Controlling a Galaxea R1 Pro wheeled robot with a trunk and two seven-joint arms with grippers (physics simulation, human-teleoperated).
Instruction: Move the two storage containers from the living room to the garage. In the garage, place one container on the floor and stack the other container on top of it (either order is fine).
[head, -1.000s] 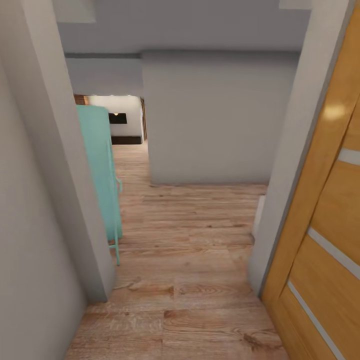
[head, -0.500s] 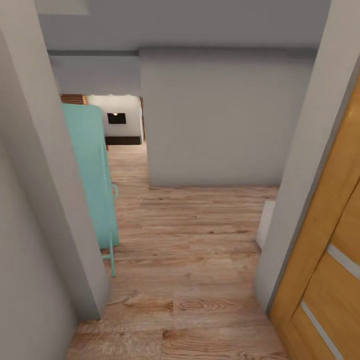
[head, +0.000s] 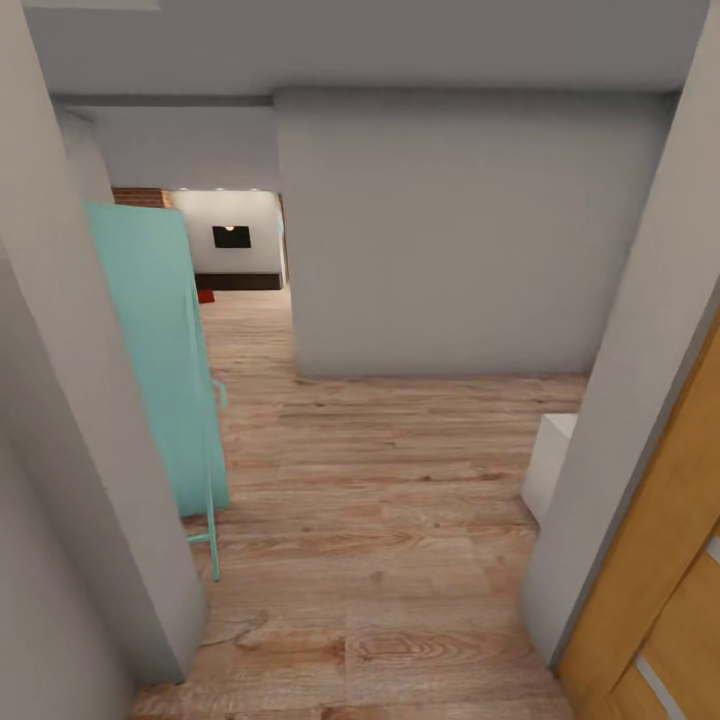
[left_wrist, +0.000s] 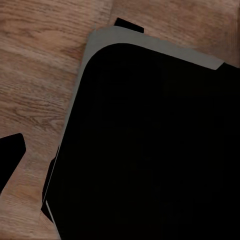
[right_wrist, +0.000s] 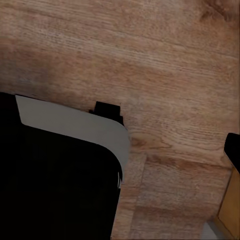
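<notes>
A wood-plank hallway (head: 400, 500) runs ahead, a teal ironing board at left, a light-wood door (head: 660, 580) near right. The living room (head: 235, 250) lies far off. Neither gripper's grasp state can be told.

A home, seen from a hallway: wood plank floor (head: 400, 500), plain grey walls (head: 470, 230) and a light-wood door (head: 660, 590) at the right. Past a teal ironing board, an opening shows a living room (head: 232, 245) with brick (head: 140, 197) and a black TV (head: 231, 236).
</notes>
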